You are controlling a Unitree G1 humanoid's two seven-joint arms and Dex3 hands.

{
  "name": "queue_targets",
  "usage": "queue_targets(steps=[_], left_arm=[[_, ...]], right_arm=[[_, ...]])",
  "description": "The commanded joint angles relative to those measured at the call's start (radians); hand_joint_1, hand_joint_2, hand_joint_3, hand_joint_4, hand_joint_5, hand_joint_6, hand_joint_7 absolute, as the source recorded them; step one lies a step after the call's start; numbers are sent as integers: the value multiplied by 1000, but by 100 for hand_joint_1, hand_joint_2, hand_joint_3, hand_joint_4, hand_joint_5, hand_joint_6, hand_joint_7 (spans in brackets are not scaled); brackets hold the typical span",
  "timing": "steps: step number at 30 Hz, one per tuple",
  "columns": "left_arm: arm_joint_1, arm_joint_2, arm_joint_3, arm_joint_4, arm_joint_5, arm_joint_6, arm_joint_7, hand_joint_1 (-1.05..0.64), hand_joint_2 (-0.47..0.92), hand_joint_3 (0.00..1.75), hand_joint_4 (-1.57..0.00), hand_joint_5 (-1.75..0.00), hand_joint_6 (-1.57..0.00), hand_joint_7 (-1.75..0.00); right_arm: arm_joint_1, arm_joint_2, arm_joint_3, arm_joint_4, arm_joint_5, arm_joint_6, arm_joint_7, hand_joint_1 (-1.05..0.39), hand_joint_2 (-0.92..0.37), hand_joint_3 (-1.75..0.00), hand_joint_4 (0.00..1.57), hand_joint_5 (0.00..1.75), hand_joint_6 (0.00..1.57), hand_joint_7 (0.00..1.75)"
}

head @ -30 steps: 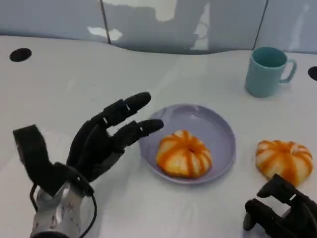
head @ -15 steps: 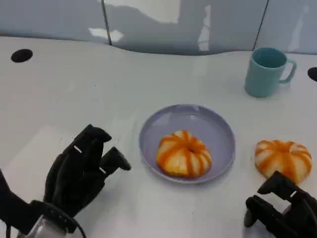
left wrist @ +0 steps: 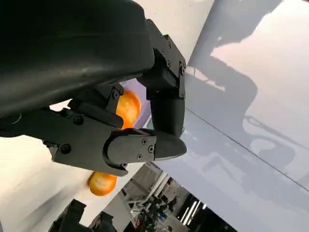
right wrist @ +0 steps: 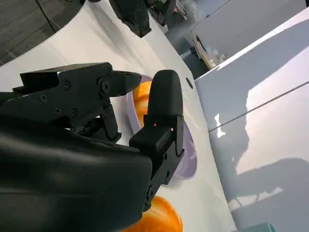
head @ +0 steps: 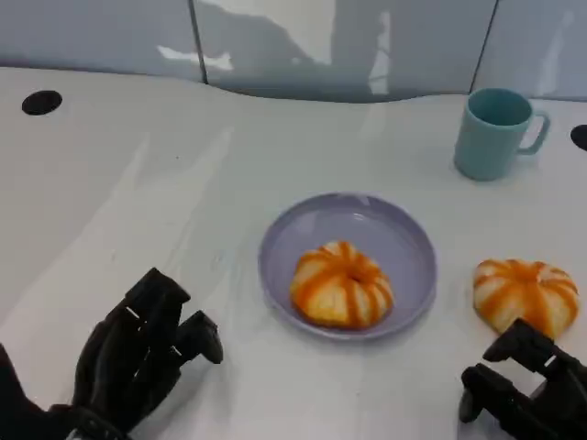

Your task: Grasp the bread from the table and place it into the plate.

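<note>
A round orange-striped bread roll (head: 341,284) is sitting inside the lavender plate (head: 404,240); a second striped roll (head: 526,294) (on the bare table) is lying beside it. Left hand (head: 138,353) and right hand (head: 527,390) are curling loosely, holding nothing.

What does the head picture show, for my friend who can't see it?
A purple plate in the middle of a white table holds one orange-striped bread, and a second bread lies on the table to its right. A teal mug stands behind. The robot's black left hand and right hand hold nothing.
</note>
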Motion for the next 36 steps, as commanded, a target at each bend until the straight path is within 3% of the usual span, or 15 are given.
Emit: queue_targets(steps=[1, 18, 36], left_arm=[[21, 4, 18, -1, -21, 37, -1, -49, 92, 32, -82, -175, -56, -175], [0, 10, 19, 49, 15, -31, -43, -52, 92, 26, -84, -175, -58, -175], [-15, 27, 29, 82, 11, -25, -64, -52, 92, 23, -83, -175, -57, -175]], right_arm=[[9, -22, -16, -2, 9, -1, 5, -66, -92, -19, 76, 161, 64, 140], [-1, -21, -18, 15, 2, -4, -10, -66, -92, -20, 73, 165, 63, 150], [-8, -11, -22, 49, 7, -42, 24, -64, -92, -22, 74, 160, 63, 141]])
